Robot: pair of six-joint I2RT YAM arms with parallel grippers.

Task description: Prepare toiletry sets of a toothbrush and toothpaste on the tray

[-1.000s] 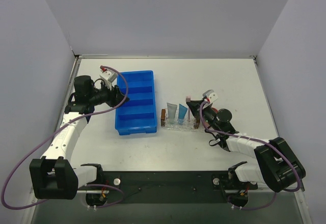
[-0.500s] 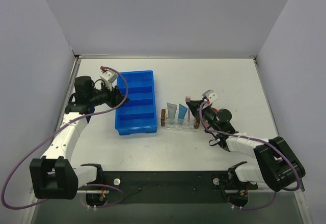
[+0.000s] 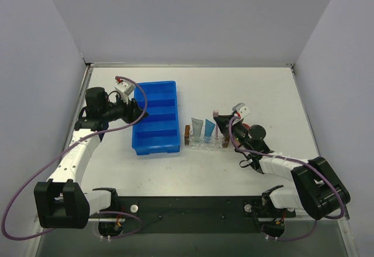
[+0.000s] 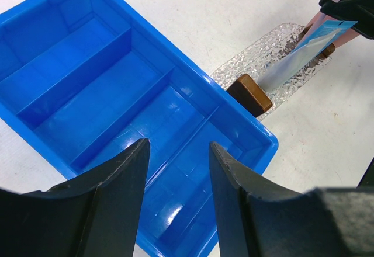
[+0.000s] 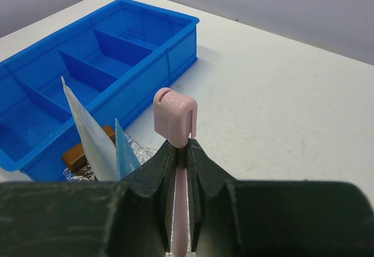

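The clear glittery tray (image 3: 201,145) sits right of the blue bin, with a brown block (image 4: 249,94) at its near end. Two toothpaste tubes stand upright in it, one pale grey-blue (image 3: 197,128) and one brighter blue (image 3: 209,129). My right gripper (image 5: 182,146) is shut on the pink toothbrush (image 5: 175,114), whose capped end sticks out past the fingertips. The toothbrush (image 3: 217,124) is at the tray's right end, beside the tubes; whether it touches the tray is hidden. My left gripper (image 4: 178,146) hangs open and holds nothing above the bin.
The blue compartmented bin (image 3: 155,117) stands left of the tray, its compartments bare. A corner of the bin (image 4: 257,146) nearly meets the tray's brown block. White tabletop stretches behind and to the right of the tray, bounded by grey walls.
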